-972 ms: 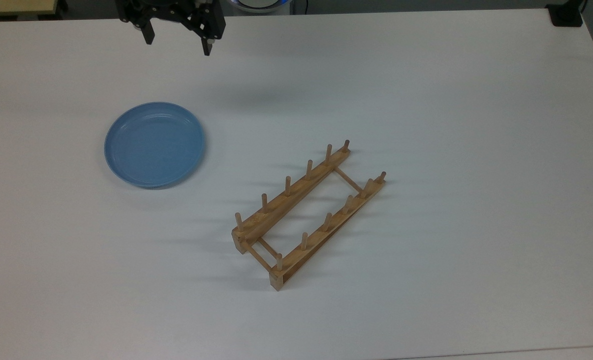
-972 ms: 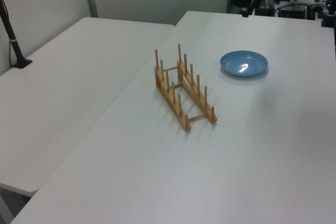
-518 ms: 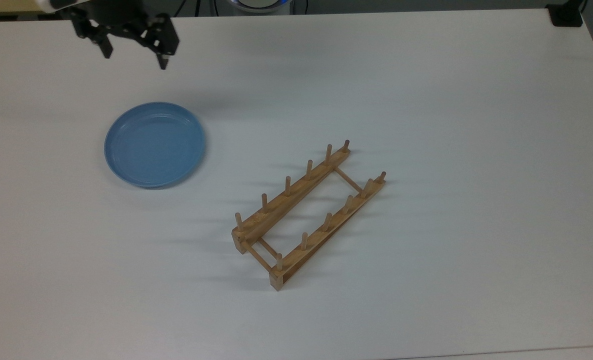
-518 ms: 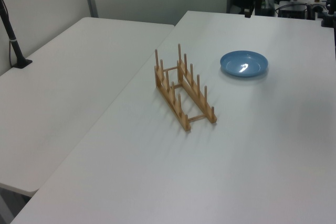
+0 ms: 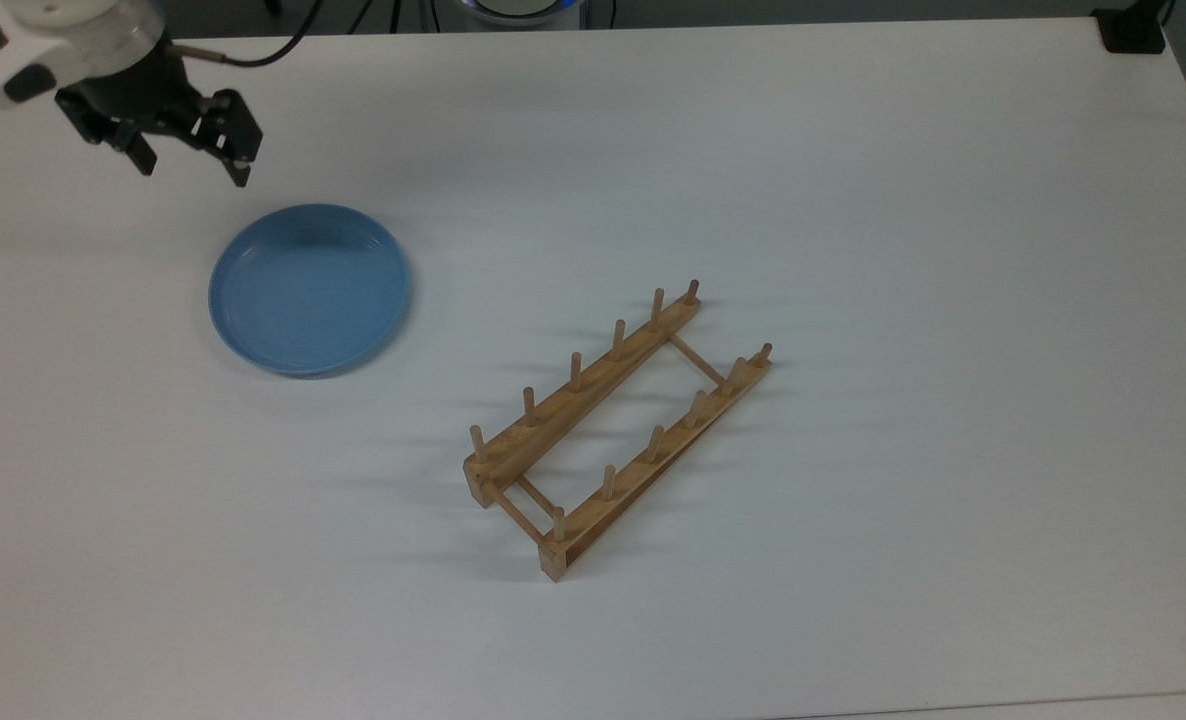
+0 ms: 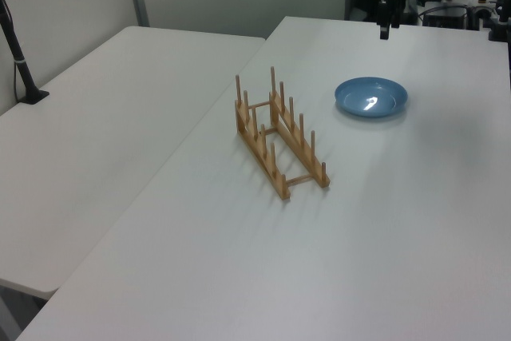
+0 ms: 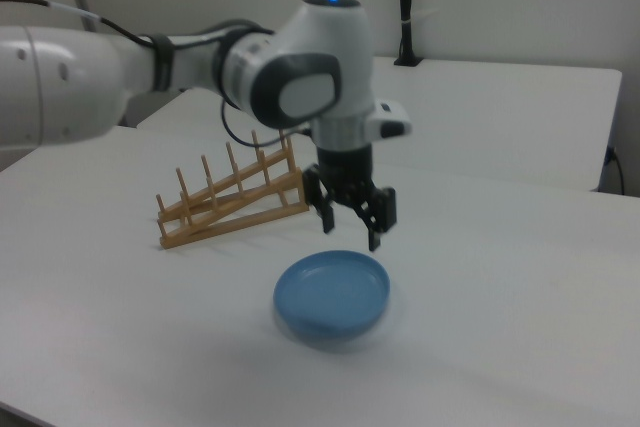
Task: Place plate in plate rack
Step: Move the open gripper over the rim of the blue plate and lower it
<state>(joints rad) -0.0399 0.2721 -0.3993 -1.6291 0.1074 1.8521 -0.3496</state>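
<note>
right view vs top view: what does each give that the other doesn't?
Right view alone: the white arm's body and the open black gripper hanging above the round light-blue plate, clear of it. Top view alone: the light-brown wooden peg rack's two rails and crossbars in plan, and its gap from the plate. Both: plate flat on the white table, rack empty.

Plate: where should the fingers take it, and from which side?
Probably the raised rim. The plate lies flat on the table, so only its edge offers something to pinch. Coming down from above onto the rim nearest the open gripper, at the top view's upper left, looks best, one finger inside and one outside.
</note>
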